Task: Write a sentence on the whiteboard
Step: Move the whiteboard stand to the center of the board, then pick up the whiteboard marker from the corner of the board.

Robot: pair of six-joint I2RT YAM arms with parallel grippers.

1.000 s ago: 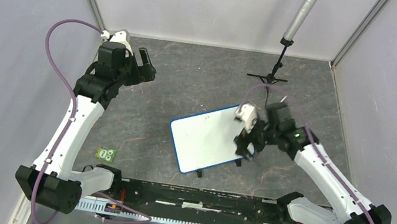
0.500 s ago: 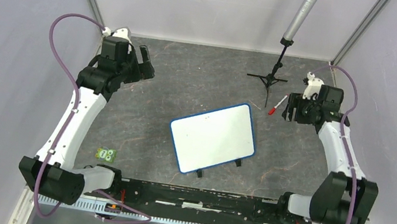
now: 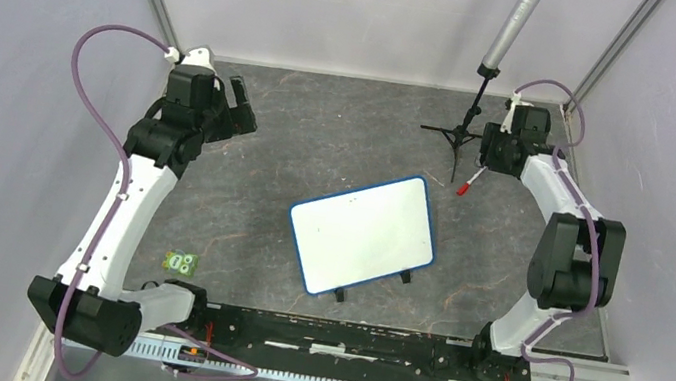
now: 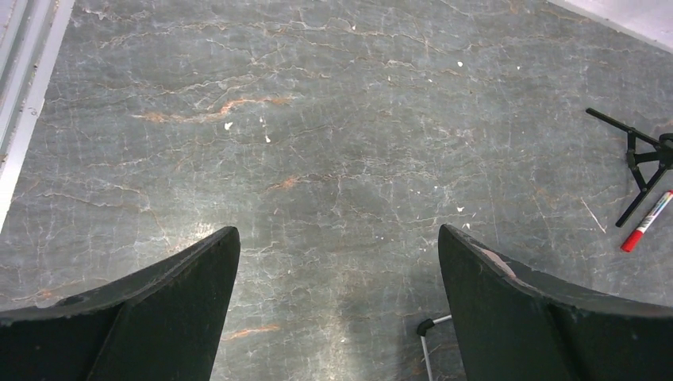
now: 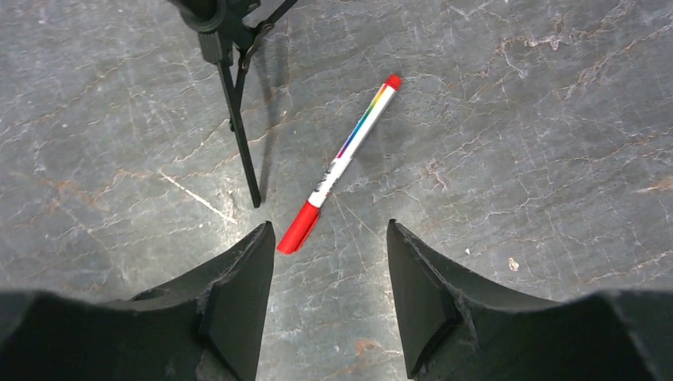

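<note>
Grey, veined tabletop (image 3: 319,157), boxed by pale lilac walls (image 3: 14,102) on three sides; one whiteboard (image 3: 363,233) rests askew at its middle; one red-capped marker (image 5: 341,163) lies beside one black tripod stand (image 3: 464,129); one small green item (image 3: 181,262), perhaps a packet, lies near the left base; left gripper (image 4: 337,238) is spread wide over bare table; right gripper (image 5: 329,230) is parted and empty, just short of the marker's cap.
</note>
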